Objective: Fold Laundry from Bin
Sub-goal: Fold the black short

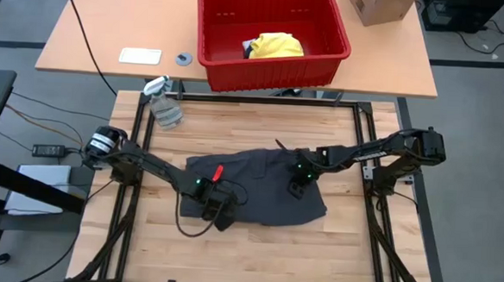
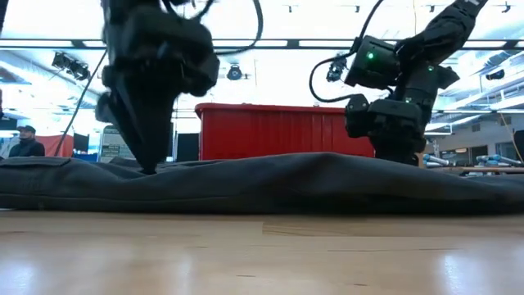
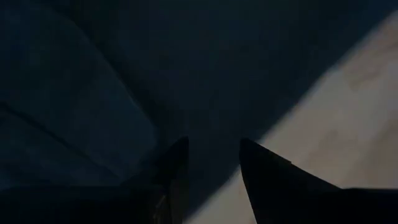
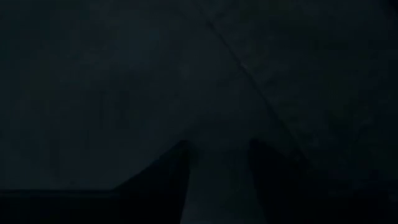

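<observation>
A dark grey garment [image 1: 258,189] of the laundry lies spread flat on the wooden table [image 1: 229,252]. My left gripper [image 1: 218,207] points steeply down over its near left part, fingers open [image 3: 212,149], close to the cloth's edge, with bare wood [image 3: 348,112] beside it. My right gripper [image 1: 294,192] stands over the garment's right half, open [image 4: 217,149], with dark cloth filling its view. The red bin [image 1: 273,69] sits on the far table and holds a yellow garment [image 1: 274,45]. My left gripper comes from above, pointing down, and its fingertips [image 2: 147,168] reach the flat top of the garment [image 2: 246,184]; nothing is pinched between the open fingers. My right gripper is close over the cloth, but a ridge of cloth [image 2: 397,164] hides its fingertips, so I cannot tell whether it touches.
A cardboard box [image 1: 378,5] stands right of the bin. A clear spray bottle [image 1: 161,102] lies at the table's far left corner, with a white flat item [image 1: 141,56] beyond it. Bare wood lies along the near edge. A person [image 2: 26,141] shows far behind.
</observation>
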Motion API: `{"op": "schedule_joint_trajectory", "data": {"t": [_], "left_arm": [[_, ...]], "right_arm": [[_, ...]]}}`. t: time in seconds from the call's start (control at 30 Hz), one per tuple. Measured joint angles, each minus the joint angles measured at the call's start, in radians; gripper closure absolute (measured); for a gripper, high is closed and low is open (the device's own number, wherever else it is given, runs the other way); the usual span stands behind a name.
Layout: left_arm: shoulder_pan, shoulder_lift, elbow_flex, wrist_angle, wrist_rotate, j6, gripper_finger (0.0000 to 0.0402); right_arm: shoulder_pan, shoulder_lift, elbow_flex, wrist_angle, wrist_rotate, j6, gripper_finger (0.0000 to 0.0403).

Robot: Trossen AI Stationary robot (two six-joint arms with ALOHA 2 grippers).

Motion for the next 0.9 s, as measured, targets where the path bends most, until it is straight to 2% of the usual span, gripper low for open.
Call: {"op": "schedule_joint_trajectory", "data": {"t": [0.27, 0.33, 0.4, 0.47, 0.53, 0.6, 0.73, 0.8, 0.9], "left_arm": [[0.057, 0.000, -0.005, -0.015, 0.004, 0.192, 0.0258], [0.054, 0.000, -0.005, -0.046, 0.010, 0.216, 0.0258], [0.047, -0.006, -0.005, -0.083, 0.009, 0.239, 0.0258], [0.040, -0.021, -0.005, -0.119, 0.005, 0.264, 0.0258], [0.038, -0.048, -0.005, -0.167, -0.008, 0.291, 0.0258], [0.039, -0.087, -0.009, -0.195, -0.018, 0.317, 0.0258], [0.056, -0.218, -0.105, -0.151, -0.020, 0.298, 0.0258], [0.058, -0.301, -0.176, -0.093, -0.018, 0.250, 0.0258], [0.052, -0.428, -0.281, 0.024, -0.008, 0.151, 0.0258]], "right_arm": [[0.099, 0.003, -0.008, 0.117, -0.022, 0.210, 0.0227], [0.110, 0.003, -0.008, 0.183, -0.092, 0.217, 0.0227], [0.113, 0.003, -0.008, 0.244, -0.219, 0.181, 0.0227], [0.109, 0.002, -0.007, 0.265, -0.265, 0.192, 0.0227], [0.094, 0.002, -0.007, 0.251, -0.232, 0.232, 0.0227], [0.081, 0.000, -0.007, 0.232, -0.152, 0.250, 0.0227], [0.047, 0.003, -0.007, 0.133, 0.001, 0.247, 0.0227], [0.027, 0.003, -0.011, 0.100, 0.021, 0.247, 0.0227], [0.005, 0.002, -0.044, 0.153, 0.012, 0.293, 0.0227]]}}
